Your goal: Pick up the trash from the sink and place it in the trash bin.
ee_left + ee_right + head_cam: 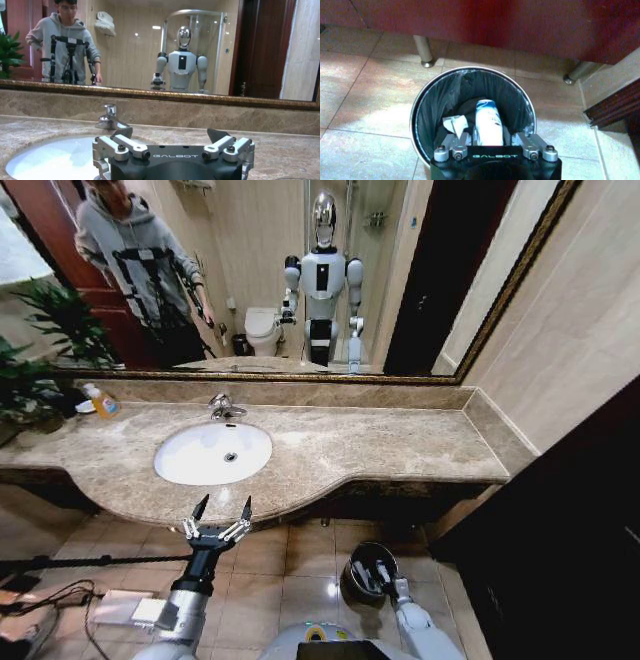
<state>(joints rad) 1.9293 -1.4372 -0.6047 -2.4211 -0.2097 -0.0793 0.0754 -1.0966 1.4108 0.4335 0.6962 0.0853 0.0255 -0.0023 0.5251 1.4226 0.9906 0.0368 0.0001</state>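
Left claw (219, 511): one, fingers spread, empty, before the surface (380, 445) edge near the sink (213, 453).
Right claw (490, 144): one, opening above a white tube (487, 122) in the trash bin (427, 108).
Bin contents: one white tube and one crumpled white piece (454, 123) visible.

The word "GALBOT" stands in pale letters on the dark body of the left gripper (170, 135), and the same word stands on the body of the right gripper (490, 144). No other text is legible.
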